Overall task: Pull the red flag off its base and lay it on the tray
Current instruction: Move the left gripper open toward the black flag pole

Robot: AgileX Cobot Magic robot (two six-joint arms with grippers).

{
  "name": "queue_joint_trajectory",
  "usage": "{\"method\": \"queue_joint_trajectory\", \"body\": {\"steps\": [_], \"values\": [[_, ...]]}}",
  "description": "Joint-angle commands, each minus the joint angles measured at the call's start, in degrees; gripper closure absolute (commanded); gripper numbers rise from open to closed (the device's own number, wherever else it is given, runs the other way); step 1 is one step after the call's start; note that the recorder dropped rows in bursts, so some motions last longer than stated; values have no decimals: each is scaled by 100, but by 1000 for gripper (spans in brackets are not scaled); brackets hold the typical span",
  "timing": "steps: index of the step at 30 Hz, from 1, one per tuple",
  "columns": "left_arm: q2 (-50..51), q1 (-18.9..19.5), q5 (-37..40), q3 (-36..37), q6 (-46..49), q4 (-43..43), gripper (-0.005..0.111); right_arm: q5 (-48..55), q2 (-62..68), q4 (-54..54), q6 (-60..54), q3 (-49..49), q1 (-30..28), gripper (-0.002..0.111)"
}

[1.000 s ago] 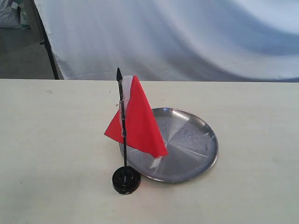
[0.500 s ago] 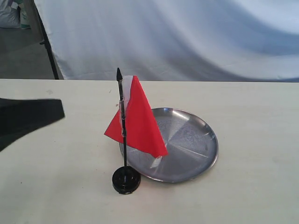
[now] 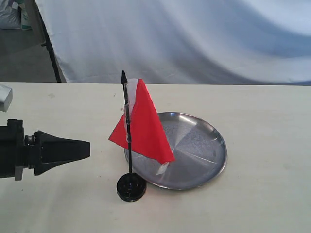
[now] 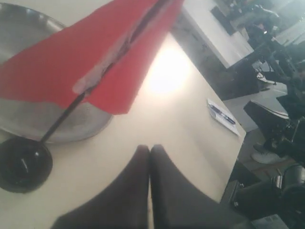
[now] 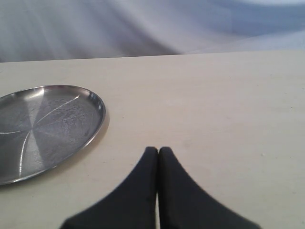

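The red flag (image 3: pixel 143 126) stands upright on its thin black pole in the small black base (image 3: pixel 131 187), at the near left rim of the silver tray (image 3: pixel 204 145). My left gripper (image 3: pixel 87 149) is shut and empty, level with the pole's lower half and a short way to its left, pointing at it. In the left wrist view the flag (image 4: pixel 71 62), base (image 4: pixel 24 164) and tray (image 4: pixel 28 112) lie beyond the closed left gripper (image 4: pixel 149 149). My right gripper (image 5: pixel 157 150) is shut and empty over bare table, apart from the tray (image 5: pixel 47 124); it does not show in the exterior view.
A light wooden table (image 3: pixel 262 194) carries everything. A white cloth backdrop (image 3: pixel 194 39) hangs behind its far edge, with a black stand leg (image 3: pixel 51 53) at the back left. A pen on paper (image 4: pixel 221 114) lies near the table edge in the left wrist view.
My left arm has come in from the left edge of the exterior view and now reaches toward the flagpole. Flag, base and tray have not moved.
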Motion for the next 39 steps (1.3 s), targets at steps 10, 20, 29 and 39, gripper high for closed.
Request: {"method": "queue_joint_trajectory", "body": {"steps": [10,20,29,39], "values": [[798,-4,-190,533,2046,-520,107,-32,-37,16,15,22,-32,109],[1541,-468,-303,568,2986,-547,82,-32,-37,16,15,22,-32,109],[2075,-1248,-230,568,4571,-2048,55,-16,-37,16,15,22,-32,109],[2135,-1347,-145,513,7345,-3025,55,-16,-37,16,15,22,-32,109]]}}
